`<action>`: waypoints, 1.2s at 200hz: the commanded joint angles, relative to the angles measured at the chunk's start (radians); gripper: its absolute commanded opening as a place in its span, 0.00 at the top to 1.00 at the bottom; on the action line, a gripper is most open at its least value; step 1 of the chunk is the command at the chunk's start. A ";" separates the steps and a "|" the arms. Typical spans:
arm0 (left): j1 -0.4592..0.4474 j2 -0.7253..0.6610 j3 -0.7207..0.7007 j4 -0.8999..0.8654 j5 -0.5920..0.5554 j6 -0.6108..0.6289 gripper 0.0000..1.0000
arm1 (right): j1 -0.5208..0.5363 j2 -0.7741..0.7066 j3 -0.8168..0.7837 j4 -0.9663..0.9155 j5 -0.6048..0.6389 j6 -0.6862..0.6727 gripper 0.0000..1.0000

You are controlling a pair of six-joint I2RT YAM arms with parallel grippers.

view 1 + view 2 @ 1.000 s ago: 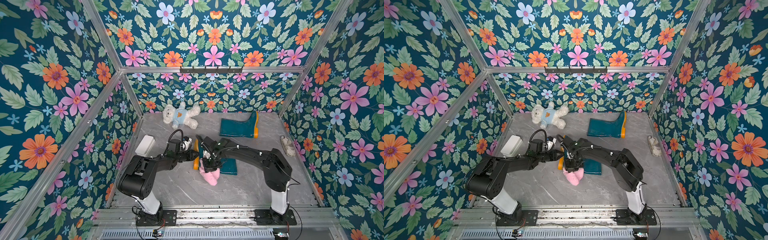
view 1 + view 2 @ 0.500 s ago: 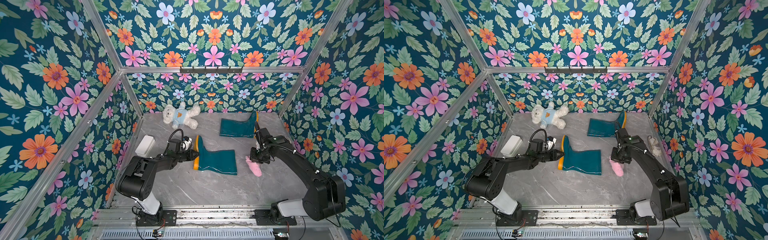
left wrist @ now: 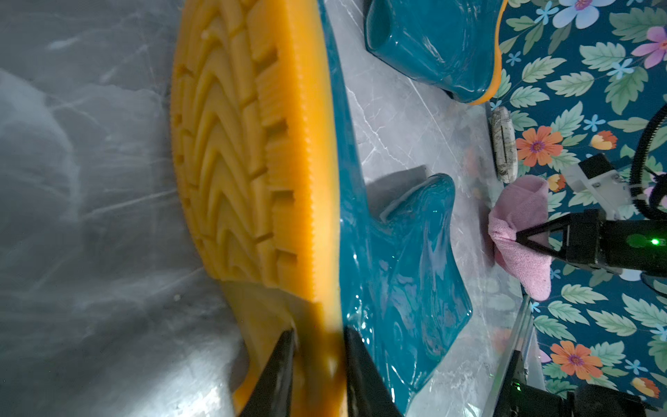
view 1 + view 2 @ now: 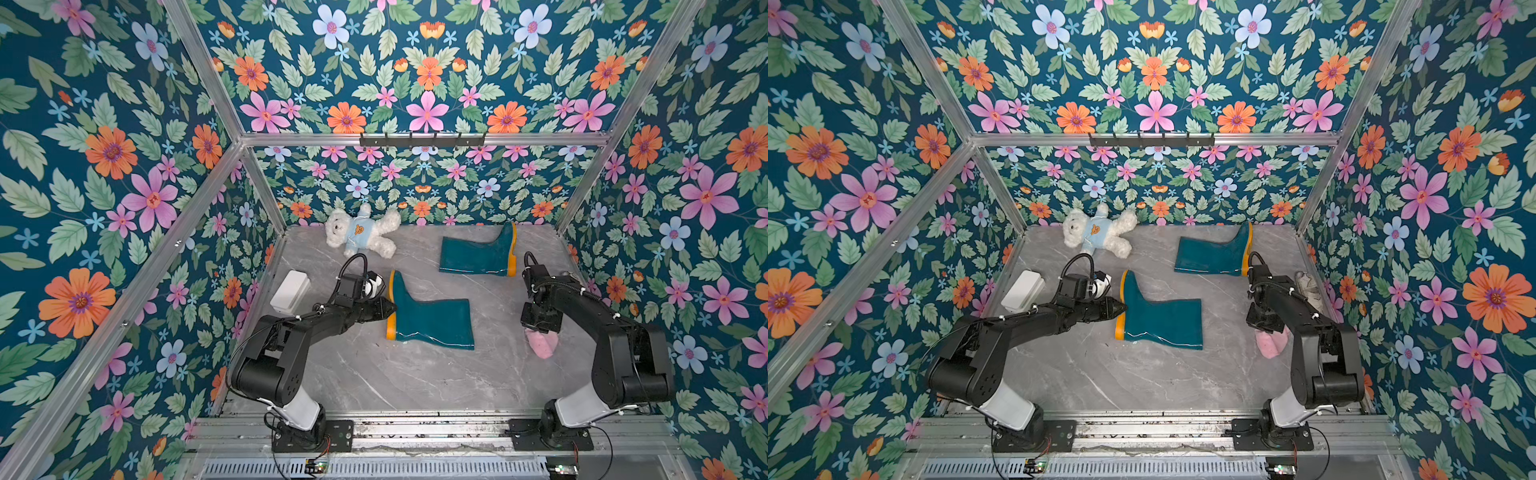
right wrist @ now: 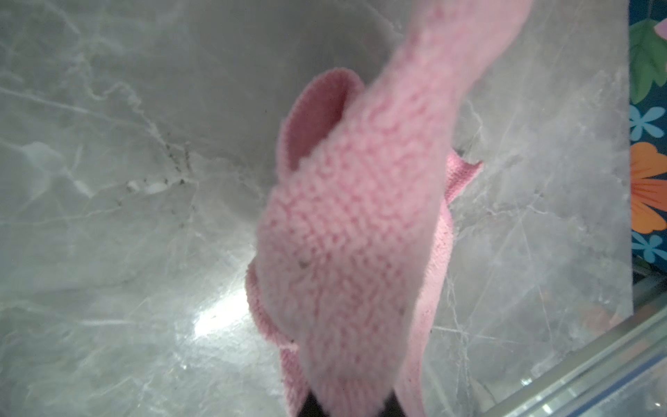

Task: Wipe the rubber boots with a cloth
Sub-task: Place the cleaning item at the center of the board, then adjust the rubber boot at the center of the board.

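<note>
Currently my right end effector, clamped on the pink cloth, hangs right of the near boot, whose shaft opening faces it across the desk. My left end effector pinches the heel, and the far boot lies behind.

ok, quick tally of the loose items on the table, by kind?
Rubber boots: 2 (near boot, far boot)
Teddy bear: 1
Pink cloth: 1
White box: 1
Small pale shoe by the side wall: 1
Total: 6
</note>
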 commanded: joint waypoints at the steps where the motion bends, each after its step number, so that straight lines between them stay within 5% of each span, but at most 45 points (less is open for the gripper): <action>1: 0.007 0.009 0.004 -0.178 -0.286 -0.009 0.72 | -0.006 0.043 0.010 0.037 0.036 -0.018 1.00; 27: 0.007 -0.007 0.020 -0.212 -0.323 -0.022 0.66 | -0.007 0.083 0.008 0.079 0.005 -0.017 0.99; 37: 0.007 -0.021 0.027 -0.228 -0.339 -0.026 0.63 | -0.006 0.120 0.008 0.087 -0.020 -0.025 0.63; 44: 0.007 -0.031 0.032 -0.241 -0.348 -0.028 0.61 | -0.007 0.119 0.012 0.086 -0.034 -0.028 0.46; 73: 0.006 -0.098 0.053 -0.288 -0.380 -0.034 0.56 | -0.007 0.007 0.011 0.087 -0.057 -0.051 0.02; 166: -0.090 -0.306 0.195 -0.499 -0.594 0.015 0.54 | -0.007 -0.368 0.213 -0.130 -0.097 -0.089 0.01; 198: -0.340 -0.247 0.277 -0.514 -0.708 0.132 0.53 | -0.007 -0.464 0.237 -0.161 -0.136 -0.090 0.01; 240: -0.634 0.034 0.466 -0.603 -0.837 0.325 0.51 | -0.008 -0.511 0.217 -0.172 -0.145 -0.091 0.01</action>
